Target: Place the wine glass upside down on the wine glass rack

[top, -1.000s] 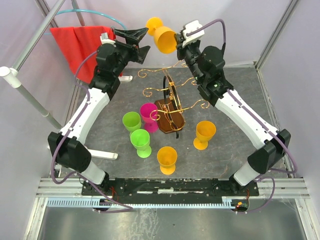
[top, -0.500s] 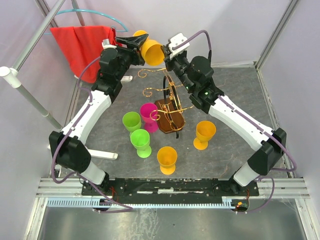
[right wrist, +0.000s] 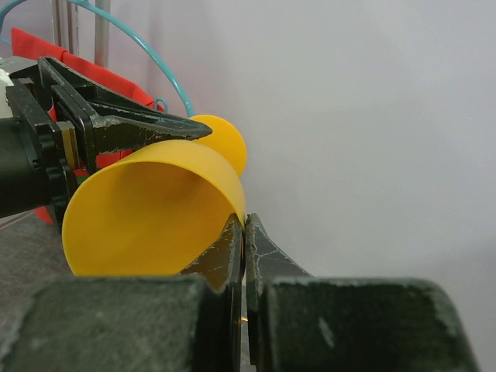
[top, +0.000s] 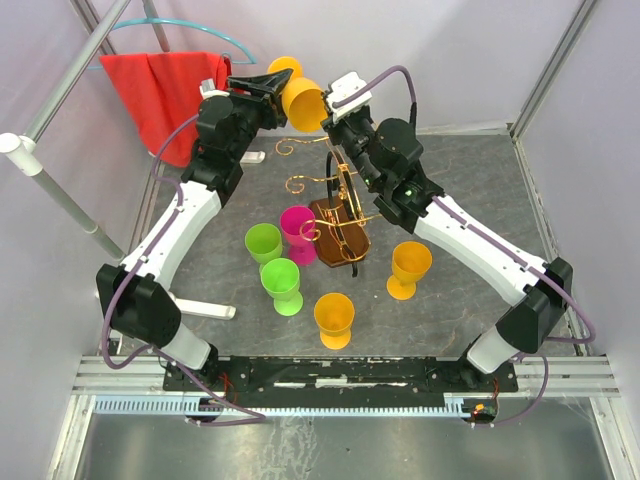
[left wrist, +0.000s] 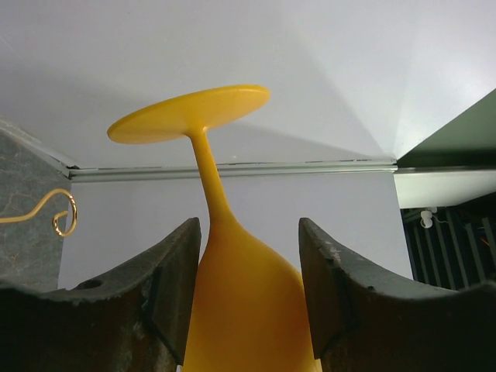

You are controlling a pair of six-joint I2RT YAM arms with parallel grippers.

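A yellow-orange wine glass (top: 303, 100) hangs on its side in the air behind the rack, foot pointing back-left. My right gripper (top: 325, 110) is shut on its rim (right wrist: 232, 203). My left gripper (top: 262, 84) is open, its jaws on either side of the bowl (left wrist: 240, 302), the foot (left wrist: 190, 112) beyond the fingertips. The left fingers (right wrist: 132, 128) show over the glass in the right wrist view. The wine glass rack (top: 340, 195), gold wire arms on a dark wooden base (top: 338, 235), stands at table centre below the glass. One gold scroll (left wrist: 62, 215) shows in the left wrist view.
Two green glasses (top: 263, 242) (top: 281, 282), a magenta one (top: 297, 230) and two orange ones (top: 333, 317) (top: 409, 268) stand upright in front of the rack. A red cloth (top: 160, 85) hangs at back left. A white pole (top: 60, 190) crosses at left.
My right gripper carried the glass left and slightly down toward the left gripper. The left jaws, apart from the glass a second ago, now straddle its bowl.
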